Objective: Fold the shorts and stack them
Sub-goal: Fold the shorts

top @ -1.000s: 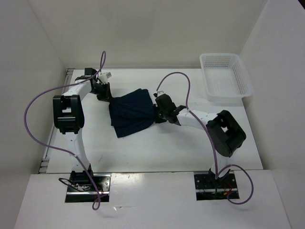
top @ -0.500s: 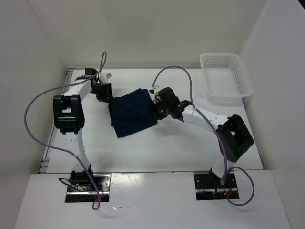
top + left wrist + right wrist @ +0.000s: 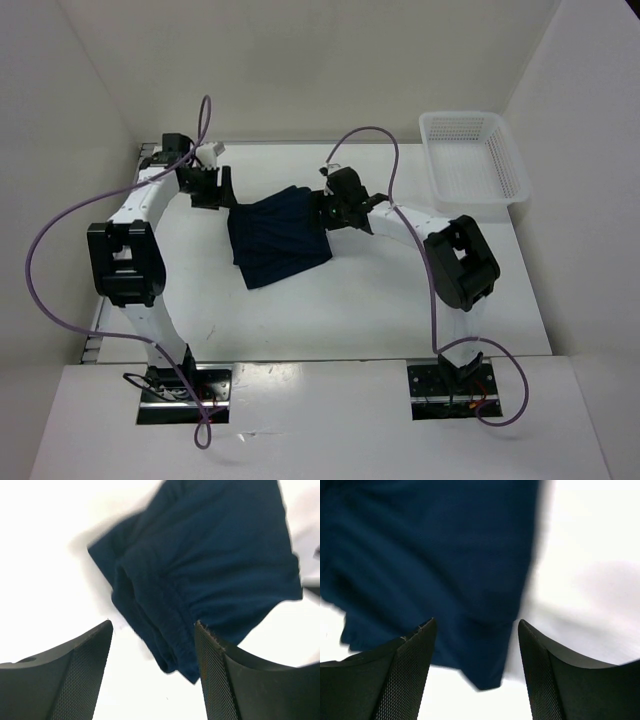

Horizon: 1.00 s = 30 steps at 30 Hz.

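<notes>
1. Now the left gripper [image 3: 218,190] stands with its jaws wide and nothing between them. In its wrist view the two fingers [image 3: 80,675] frame bare table [image 3: 50,555] and cloth, and touch neither.
2. Likewise the right gripper [image 3: 326,206] is wide and empty. Its wrist view shows cloth below and ahead of the jaws, not pinched.
3. Between the two grippers lie the shorts [image 3: 278,238], a compact folded bundle flat on the far half of the table.
4. From the left gripper the bundle lies to the right and a little toward the bases, near but apart. From the right gripper it lies to the left. This gripper hangs right at the far right corner of the cloth, so the right arm is the nearer one.
5. The bundle looks slightly longer from far to near than across, and its near end leans a bit to the right.
6. Only the top view gives this layout. It also shows the basket [image 3: 478,200], well apart at the far right and closer to the right arm.
7. Only the left wrist view shows a thick gathered band, probably the waist, along the edge that faces the left gripper, with layers under it.
8. The right wrist view is blurred. It shows only a smooth edge and one corner of cloth.
</notes>
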Available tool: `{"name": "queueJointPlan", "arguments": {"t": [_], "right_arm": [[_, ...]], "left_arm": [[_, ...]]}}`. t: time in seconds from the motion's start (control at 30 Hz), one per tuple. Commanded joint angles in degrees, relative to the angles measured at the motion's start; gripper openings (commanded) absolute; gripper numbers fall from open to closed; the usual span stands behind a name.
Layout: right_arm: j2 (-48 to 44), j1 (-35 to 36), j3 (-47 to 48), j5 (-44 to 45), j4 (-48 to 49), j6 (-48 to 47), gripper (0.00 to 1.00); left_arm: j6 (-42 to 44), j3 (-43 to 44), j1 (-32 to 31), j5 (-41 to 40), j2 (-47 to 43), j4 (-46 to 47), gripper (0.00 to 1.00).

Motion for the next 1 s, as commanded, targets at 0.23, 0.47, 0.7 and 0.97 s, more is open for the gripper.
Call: {"name": "queueJointPlan", "arguments": {"t": [0.23, 0.47, 0.7, 0.97], "right_arm": [[2.2, -1.8, 2.7, 6.4, 2.4, 5.8, 0.71], [-1.0, -2.3, -1.6, 7.4, 4.0, 5.8, 0.71], [-4.0, -3.4, -2.1, 8.6, 4.0, 5.8, 0.71], [-7.7, -6.6, -4.3, 11.0, 4.0, 5.3, 0.71]], "left_arm": [[0.2, -6.6, 0.1, 4.7, 5.9, -2.9, 0.79], [0.2, -7.2, 0.1, 4.1, 9.8, -2.9, 0.77], [0.2, -3.4, 0.1, 5.8, 16.6, -5.1, 0.42], [0.2, 9.4, -0.4, 6.5, 21.6, -4.6, 0.30]]}}
